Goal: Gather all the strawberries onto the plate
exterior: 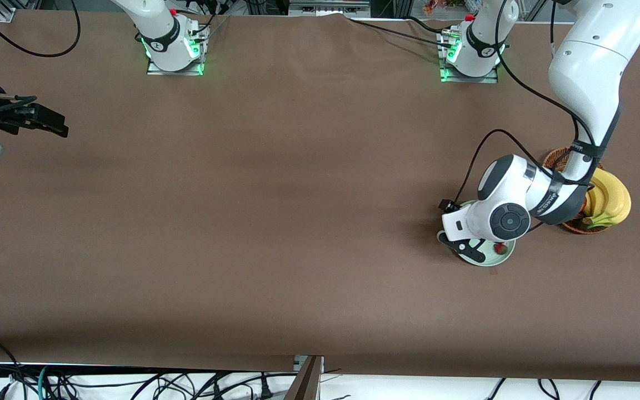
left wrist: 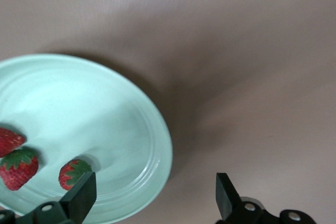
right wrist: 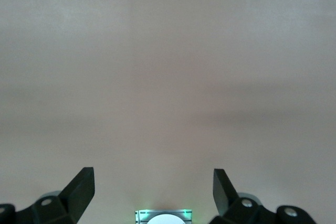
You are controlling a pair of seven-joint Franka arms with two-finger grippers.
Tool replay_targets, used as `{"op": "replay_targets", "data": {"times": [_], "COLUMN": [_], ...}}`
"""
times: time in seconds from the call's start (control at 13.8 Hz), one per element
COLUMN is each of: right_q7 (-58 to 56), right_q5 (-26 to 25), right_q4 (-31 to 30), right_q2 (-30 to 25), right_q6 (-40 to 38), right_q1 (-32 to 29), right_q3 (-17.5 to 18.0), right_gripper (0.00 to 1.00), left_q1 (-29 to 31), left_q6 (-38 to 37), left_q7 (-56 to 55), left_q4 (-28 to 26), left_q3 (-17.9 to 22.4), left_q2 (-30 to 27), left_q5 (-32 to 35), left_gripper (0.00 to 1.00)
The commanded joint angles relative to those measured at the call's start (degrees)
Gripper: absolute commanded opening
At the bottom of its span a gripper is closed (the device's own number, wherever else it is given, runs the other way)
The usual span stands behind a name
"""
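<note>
The plate (exterior: 499,259) sits on the tabletop (exterior: 275,211) toward the left arm's end, just beside a wicker basket (exterior: 554,159) that holds bananas (exterior: 609,198); the plate lies nearer to the front camera than the basket. The left gripper (exterior: 463,243) hangs over the plate's edge, and its arm covers most of the plate in the front view, where only one strawberry (exterior: 500,248) shows, near the rim. The left wrist view shows three strawberries lying in the plate (left wrist: 105,114): one (left wrist: 73,173) close to one finger tip, a second (left wrist: 18,167) beside it, and a third (left wrist: 9,140) cut off by the frame edge. The left gripper (left wrist: 156,195) has its jaws spread wide and empty; one finger (left wrist: 81,195) stands over the plate's rim next to the nearest strawberry, apart from it, while the other finger is over bare tabletop (left wrist: 252,77) outside the plate. No berry lies between the jaws. The right gripper (exterior: 39,121) waits at the right arm's end of the table, well apart from the plate. In the right wrist view its jaws (right wrist: 154,187) are likewise spread and empty, over bare tabletop (right wrist: 168,77).
</note>
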Motion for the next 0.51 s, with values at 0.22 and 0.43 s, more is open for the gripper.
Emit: {"op": "replay_targets", "data": {"times": [0.22,0.43], "right_q7": [-1.5,-1.4], "right_q5": [0.2,0.6], "right_q4": [-0.3,-0.3], "right_q2": [-0.6,-0.6], "right_q6": [0.2,0.1], "right_q1": [-0.3,-0.2], "right_q3": [0.0,0.1], "right_gripper": [1.0,1.0], "left_q1": [2.3,2.6], "left_q6": [-16.4,-27.2], "left_q7": [0.3,0.3], "left_q4": [12.2,22.1], "left_q3": [-1.0,-0.8], "left_q2": [-11.6,-13.4], "left_q5": [-5.5,-4.7], "left_gripper": [1.0,1.0]}}
